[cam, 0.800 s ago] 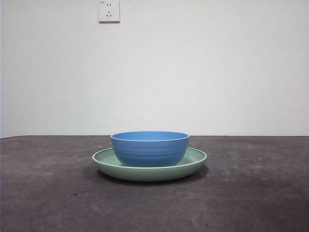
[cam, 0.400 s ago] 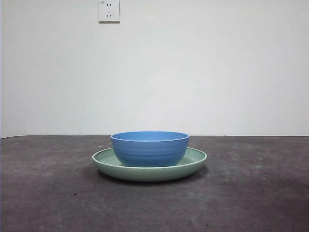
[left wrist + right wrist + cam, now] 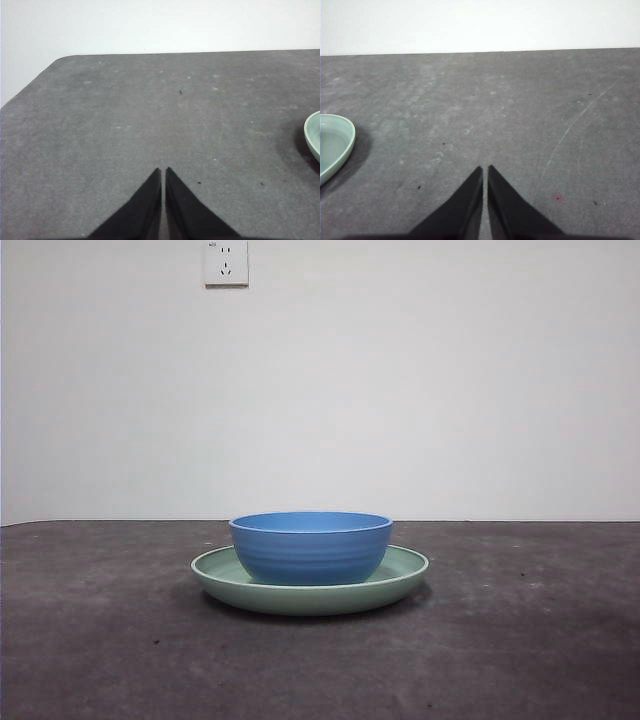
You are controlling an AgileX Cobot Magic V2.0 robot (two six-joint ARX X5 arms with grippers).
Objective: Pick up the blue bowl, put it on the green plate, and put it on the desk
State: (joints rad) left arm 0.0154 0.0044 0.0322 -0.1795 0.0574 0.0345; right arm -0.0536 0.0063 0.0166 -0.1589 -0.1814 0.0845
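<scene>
The blue bowl (image 3: 311, 546) stands upright inside the green plate (image 3: 400, 575), and both rest on the dark desk (image 3: 100, 640) in the middle of the front view. No arm shows in that view. My left gripper (image 3: 163, 171) is shut and empty over bare desk, with an edge of the green plate (image 3: 313, 135) off to one side. My right gripper (image 3: 485, 169) is also shut and empty above the desk, the green plate (image 3: 335, 145) lying just off to its left. The bowl is out of sight in both wrist views.
A white wall with a power socket (image 3: 225, 262) rises behind the desk. The left wrist view shows the desk's rounded far corner (image 3: 62, 59). A pale scratch (image 3: 580, 120) crosses the desk surface in the right wrist view.
</scene>
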